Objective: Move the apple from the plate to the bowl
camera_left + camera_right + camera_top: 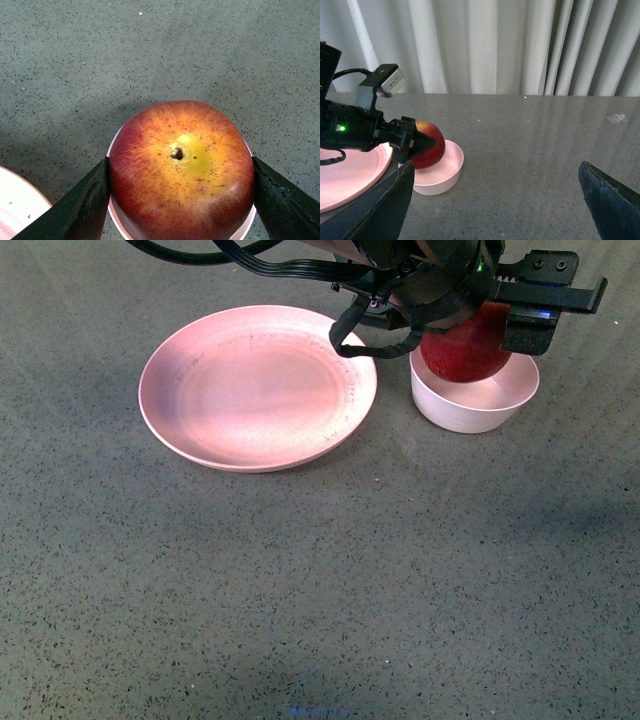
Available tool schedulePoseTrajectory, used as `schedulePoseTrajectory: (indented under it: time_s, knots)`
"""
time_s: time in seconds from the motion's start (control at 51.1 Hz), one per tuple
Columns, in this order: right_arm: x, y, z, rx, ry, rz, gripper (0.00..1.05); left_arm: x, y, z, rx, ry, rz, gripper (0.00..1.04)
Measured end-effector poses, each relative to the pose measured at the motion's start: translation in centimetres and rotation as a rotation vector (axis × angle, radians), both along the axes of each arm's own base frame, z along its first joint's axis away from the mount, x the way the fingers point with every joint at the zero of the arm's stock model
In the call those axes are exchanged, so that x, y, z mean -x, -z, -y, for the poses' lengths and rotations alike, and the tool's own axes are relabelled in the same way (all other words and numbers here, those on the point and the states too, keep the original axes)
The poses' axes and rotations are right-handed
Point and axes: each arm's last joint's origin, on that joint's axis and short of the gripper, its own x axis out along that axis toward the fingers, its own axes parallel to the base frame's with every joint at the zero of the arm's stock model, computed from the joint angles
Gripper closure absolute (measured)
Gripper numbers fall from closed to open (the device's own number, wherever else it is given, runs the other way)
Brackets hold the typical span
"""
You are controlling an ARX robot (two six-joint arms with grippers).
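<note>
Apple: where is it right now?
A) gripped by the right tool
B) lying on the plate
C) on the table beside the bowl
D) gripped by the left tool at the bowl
D: the left tool clamps the apple on both sides right above the bowl, and the plate has no apple on it.

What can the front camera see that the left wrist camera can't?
Only the front view shows the whole pink plate, with nothing on it, the full bowl beside it, and the black arm reaching in. Only the left wrist view shows the apple's yellow stem dimple and two dark fingers pressing its sides. Both show the apple held over the bowl's opening, and at least an edge of the plate.
</note>
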Motion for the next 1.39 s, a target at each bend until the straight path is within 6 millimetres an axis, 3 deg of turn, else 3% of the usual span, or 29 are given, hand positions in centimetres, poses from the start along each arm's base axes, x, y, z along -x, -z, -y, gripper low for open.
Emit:
schedulePoseTrajectory:
  time_s: [0.431,0.568,0.862,1.038,1.175,1.391]
  knots:
    - [0.0,0.0,0.0,0.000,0.000,0.000,0.09,0.2,0.2,0.0,-0.001,0.008,-0.007,0.34]
    - [0.0,0.0,0.0,0.000,0.000,0.000,0.09,0.2,0.2,0.0,-0.001,0.009,-0.007,0.08]
    - [0.0,0.0,0.0,0.000,0.000,0.000,0.09,0.3,0.1,-0.1,0.007,0.006,-0.006,0.09]
    - [0.0,0.0,0.0,0.000,0.000,0.000,0.09,1.3,-0.4,-1.0,0.035,0.002,-0.010,0.09]
    - [0.0,0.0,0.0,0.000,0.000,0.000,0.09,1.6,-1.6,-3.0,0.051,-0.034,0.000,0.09]
    - [0.0,0.0,0.0,0.000,0.000,0.000,0.09,-1.5,-4.1,-11.2,0.061,-0.259,0.030,0.09]
